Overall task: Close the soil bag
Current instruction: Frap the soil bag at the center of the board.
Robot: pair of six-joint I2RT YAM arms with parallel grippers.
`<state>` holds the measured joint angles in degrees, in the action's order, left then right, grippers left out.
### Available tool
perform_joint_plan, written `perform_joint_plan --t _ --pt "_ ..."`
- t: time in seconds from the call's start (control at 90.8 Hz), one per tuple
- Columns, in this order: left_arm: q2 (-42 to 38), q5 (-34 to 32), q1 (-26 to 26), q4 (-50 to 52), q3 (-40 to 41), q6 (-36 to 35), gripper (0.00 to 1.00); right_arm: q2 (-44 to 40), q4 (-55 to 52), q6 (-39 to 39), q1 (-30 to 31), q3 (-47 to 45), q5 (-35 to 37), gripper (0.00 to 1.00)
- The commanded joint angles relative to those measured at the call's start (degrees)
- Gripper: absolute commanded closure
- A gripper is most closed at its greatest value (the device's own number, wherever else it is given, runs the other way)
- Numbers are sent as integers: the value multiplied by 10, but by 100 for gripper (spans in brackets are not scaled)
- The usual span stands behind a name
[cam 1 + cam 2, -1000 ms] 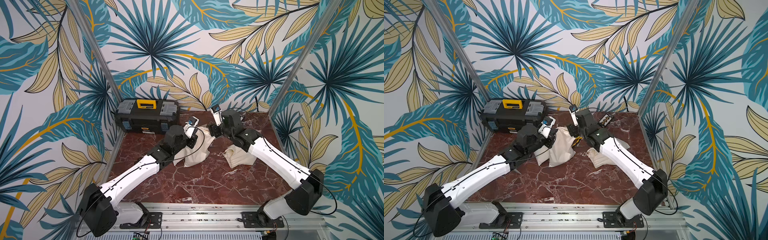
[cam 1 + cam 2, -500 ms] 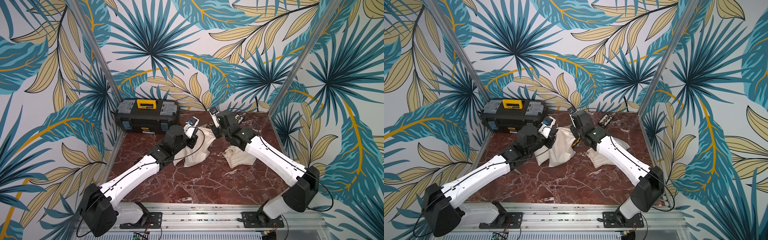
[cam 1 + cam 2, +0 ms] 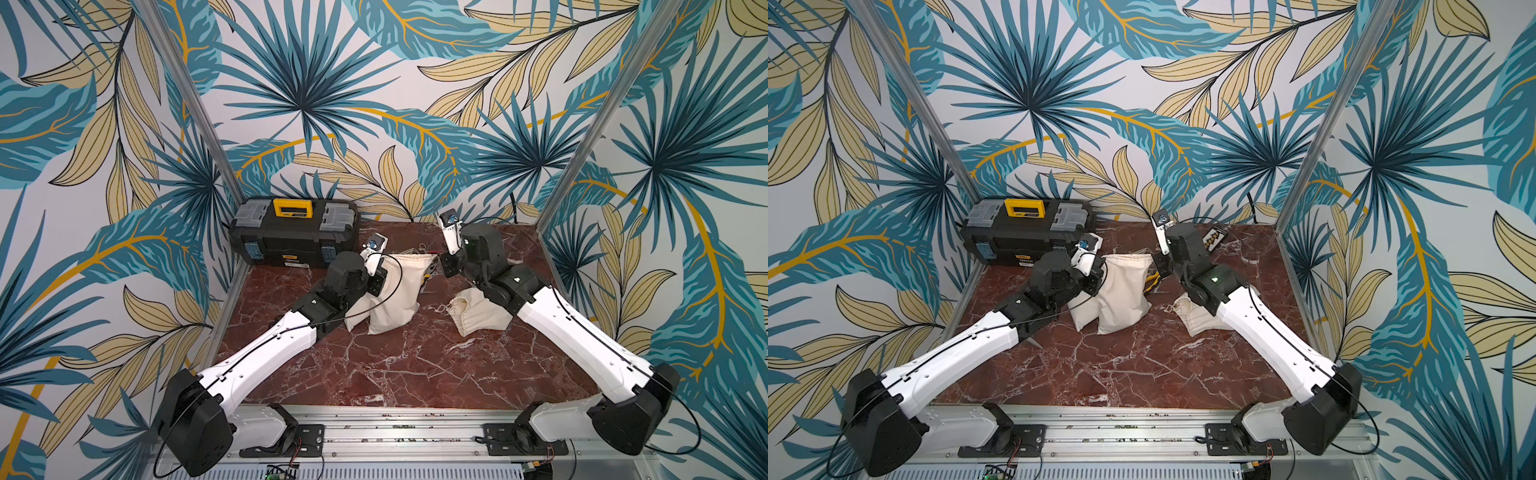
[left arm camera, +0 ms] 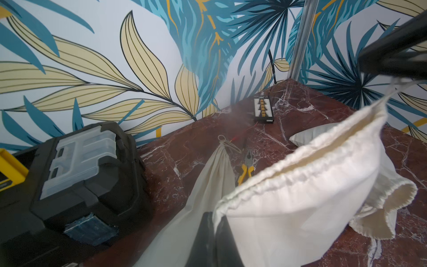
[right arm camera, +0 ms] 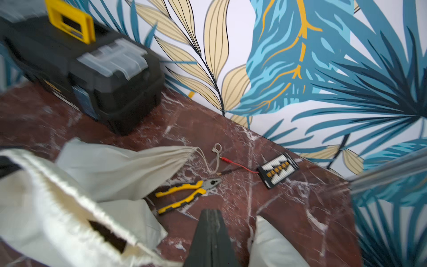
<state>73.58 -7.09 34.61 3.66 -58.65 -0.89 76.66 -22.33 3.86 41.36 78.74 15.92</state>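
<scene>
Soil bag [image 3: 397, 291]: cream cloth sack, upright near the rear middle of the surface [image 3: 395, 374], strung between the two claws. Base appears to rest on the surface, so the grips need not carry the weight of the fill.
Mouth: not yet drawn shut; hem gathered but gaping, with dark soil [image 5: 107, 233] visible inside in the right wrist view.
Left claw [image 4: 215, 219]: pressed together on the hem at one corner of the mouth. Judged to act as the anchor against which a pull on the cord can work.
Right claw [image 5: 211, 213]: pressed together at the opposite corner. Judged to pinch the drawstring [image 4: 392, 89], since the cord runs taut from the hem up to it in the left wrist view. No cord discernible between the fingers in the right wrist view.
Reason for arrangement: opposed holds keep the mouth raised and stretched, limiting spillage while the hem cinches.
Next move: pull on the cord away from the left claw, hem held fixed.
Risk: thin cord slipping free; hem sliding out of the anchor.
Neighbours: tied sack [image 5: 129, 166] lying just behind, pliers [image 5: 184, 191] beside it, loose sack [image 3: 478, 316] near the right arm, toolbox [image 3: 293, 237] at the rear.
</scene>
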Motion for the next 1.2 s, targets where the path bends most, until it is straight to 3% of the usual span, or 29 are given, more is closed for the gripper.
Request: perform_joint_plan --t 0.0,0.176,0.253,0.363,0.474,0.606,0.848,1.002,1.19 --pt "-14 -85 -59 74 34 53 100 -69 45 -38 -71 -57 -34 100" --pt "-36 -97 -89 54 87 67 99 -127 107 -90 -133 -113 -68 100" --pt "-48 -53 -89 46 88 54 93 -121 124 -98 -134 -107 -107 100" --pt "-67 42 -67 10 76 33 81 -91 133 -106 -122 -70 -201 100" --pt "-73 63 -11 -9 41 -17 67 -79 165 -106 -94 -47 -232 100" --pt "-65 117 3 -35 -1 -20 48 -60 158 -97 -67 -1 -245 100" --pt "-15 248 27 -116 -46 -21 41 -32 144 -96 -47 22 -243 100" --pt "53 280 43 -136 -98 -21 40 -33 144 -99 -42 22 -235 100" --pt "130 262 55 -179 -136 -15 42 -48 133 -98 -41 18 -218 100"
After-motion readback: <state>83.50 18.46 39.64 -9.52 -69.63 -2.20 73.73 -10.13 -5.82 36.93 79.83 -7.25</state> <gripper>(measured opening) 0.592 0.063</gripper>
